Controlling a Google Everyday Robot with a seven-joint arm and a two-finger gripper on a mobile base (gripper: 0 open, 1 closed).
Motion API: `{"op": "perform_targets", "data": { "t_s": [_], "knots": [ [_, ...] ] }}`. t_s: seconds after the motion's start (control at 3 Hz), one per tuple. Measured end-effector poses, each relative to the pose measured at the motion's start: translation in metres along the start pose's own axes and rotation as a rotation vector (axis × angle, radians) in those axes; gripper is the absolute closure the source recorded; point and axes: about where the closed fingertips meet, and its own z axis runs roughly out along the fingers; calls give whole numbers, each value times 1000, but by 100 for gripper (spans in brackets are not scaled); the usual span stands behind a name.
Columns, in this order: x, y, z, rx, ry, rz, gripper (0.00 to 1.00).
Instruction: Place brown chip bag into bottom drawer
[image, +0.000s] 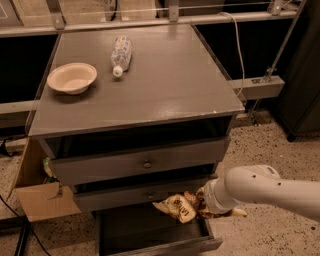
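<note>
- The gripper (196, 201) sits at the end of the 1 arm, which reaches in from the right. It is low in front of the cabinet, just beside the middle drawer (120, 199).
- It grips the bag (176, 207) near the bag's middle. The foil wraps around the gripper's fingertips, so the clamp is probably tight, judging by how the bag hangs clear of any support.
- The bag lies mostly to the left of the gripper. Its long axis runs roughly left to right and tips down a little at the free left end.
- The bottom drawer (167, 248) is pulled open directly below, with its dark interior exposed.
- The bag hangs over the drawer's right rear part, apart from the floor inside, so the key relation is straight down.
</note>
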Motion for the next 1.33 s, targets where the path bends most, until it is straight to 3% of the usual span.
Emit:
{"op": "perform_targets", "data": {
  "t_s": [0.33,0.67,1.33],
  "knots": [
    [19,19,44,-67,-18,15,100],
    [19,19,44,-67,-18,15,100],
    [31,18,110,-77,-98,-25,100]
  ]
}}
